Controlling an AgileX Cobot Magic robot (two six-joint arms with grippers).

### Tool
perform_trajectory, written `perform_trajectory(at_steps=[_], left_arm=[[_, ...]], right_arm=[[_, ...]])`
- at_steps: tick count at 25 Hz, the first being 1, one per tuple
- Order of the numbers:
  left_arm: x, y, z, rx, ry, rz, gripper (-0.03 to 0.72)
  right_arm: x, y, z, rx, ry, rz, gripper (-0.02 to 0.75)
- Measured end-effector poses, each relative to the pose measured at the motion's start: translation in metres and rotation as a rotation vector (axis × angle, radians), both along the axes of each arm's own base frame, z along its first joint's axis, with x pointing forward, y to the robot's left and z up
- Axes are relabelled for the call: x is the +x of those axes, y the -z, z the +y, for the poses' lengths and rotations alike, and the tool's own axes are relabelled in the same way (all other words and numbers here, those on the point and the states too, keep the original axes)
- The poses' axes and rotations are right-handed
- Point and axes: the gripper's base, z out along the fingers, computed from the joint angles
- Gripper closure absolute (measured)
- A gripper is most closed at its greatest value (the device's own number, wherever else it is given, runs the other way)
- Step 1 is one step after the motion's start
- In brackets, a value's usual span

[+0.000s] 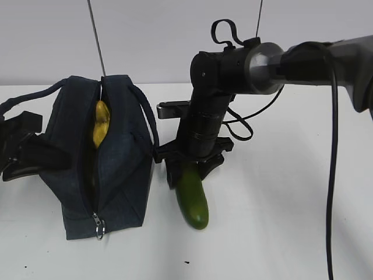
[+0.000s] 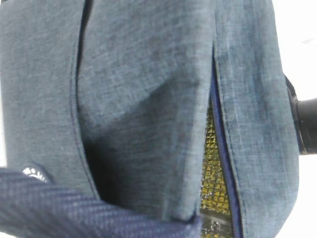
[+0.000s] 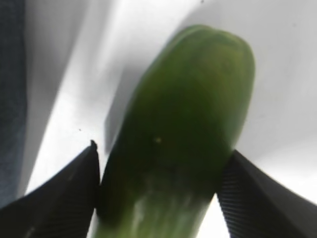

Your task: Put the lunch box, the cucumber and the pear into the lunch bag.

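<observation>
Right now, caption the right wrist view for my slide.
Right hand straddling the cucumber on the white table, beside the lunch bag.

We see the yellow pear (image 1: 101, 123) inside the navy fabric lunch bag (image 1: 119, 175); the long green cucumber (image 1: 193, 198) lies just right of it on the white table (image 1: 280, 233).

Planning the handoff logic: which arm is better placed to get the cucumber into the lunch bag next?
Right. Its tool already straddles the cucumber beside the open lunch bag; the left arm sits at the bag's far side.

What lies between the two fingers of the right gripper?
The cucumber lies between the fingers of the right gripper, clearest in the right wrist view.
</observation>
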Motion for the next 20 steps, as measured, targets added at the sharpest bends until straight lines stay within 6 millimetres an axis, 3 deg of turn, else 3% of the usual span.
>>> perform_trajectory(at_steps=[3,5,16,20], left_arm=[[0.0,0.0,0.0,0.0,0.0,0.0,0.707],[0.0,0.0,0.0,0.0,0.0,0.0,0.707],[0.0,0.0,0.0,0.0,0.001,0.0,0.707],[0.0,0.0,0.0,-0.001,0.002,0.001,0.707]], right_arm=[[0.0,0.001,-0.002,-0.02,-0.011,0.001,0.281],[-0.001,0.001,-0.003,-0.037,-0.021,-0.002,0.297],[0.001,-0.002,-0.013,-0.135,-0.068,-0.023,0.31],[0.004,-0.019,-0.023,-0.178,-0.078,-0.081,0.31]])
